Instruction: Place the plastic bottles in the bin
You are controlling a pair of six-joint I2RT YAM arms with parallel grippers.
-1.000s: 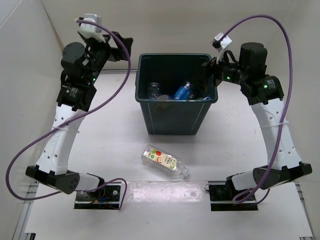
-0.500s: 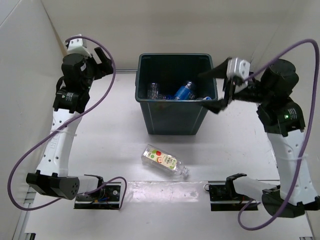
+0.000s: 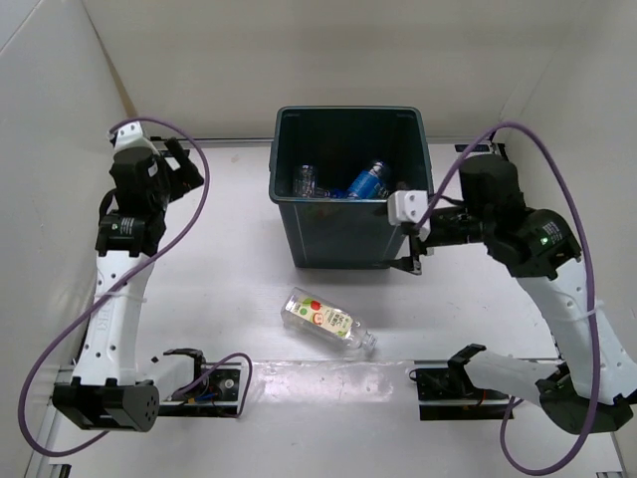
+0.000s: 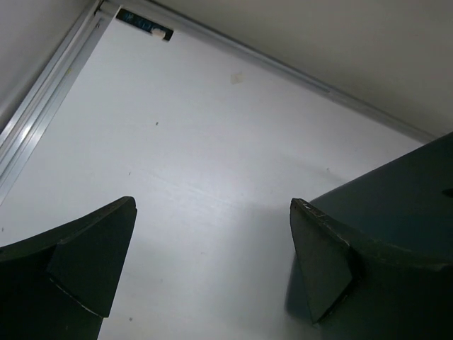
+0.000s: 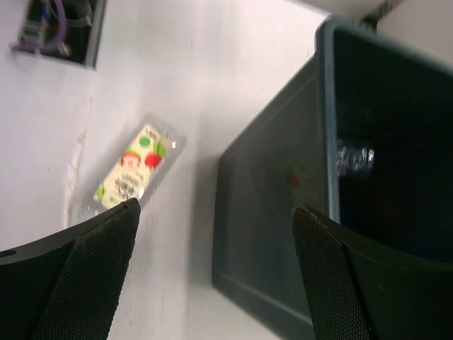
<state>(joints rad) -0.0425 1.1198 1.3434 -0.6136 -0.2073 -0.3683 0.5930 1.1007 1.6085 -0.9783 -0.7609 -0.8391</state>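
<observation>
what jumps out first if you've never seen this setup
A large dark teal-grey plastic bin stands at the centre with clear plastic bottles already inside. One clear bottle with a red-green fruit label lies alone on the white table in front of it.

Dark teal-grey bin (image 3: 348,239) toward far edge, mid. Nr near edge, fruit-label bottle (image 3: 328,321): clear, white label w/ red + green print. In bin: blue-label bottle (image 3: 366,182), clear bottle (image 3: 306,179). White tabletop (image 3: 219,289). Left arm (image 3: 114,299), right arm (image 3: 572,299) white + black; purple cables (image 3: 513,125).
</observation>
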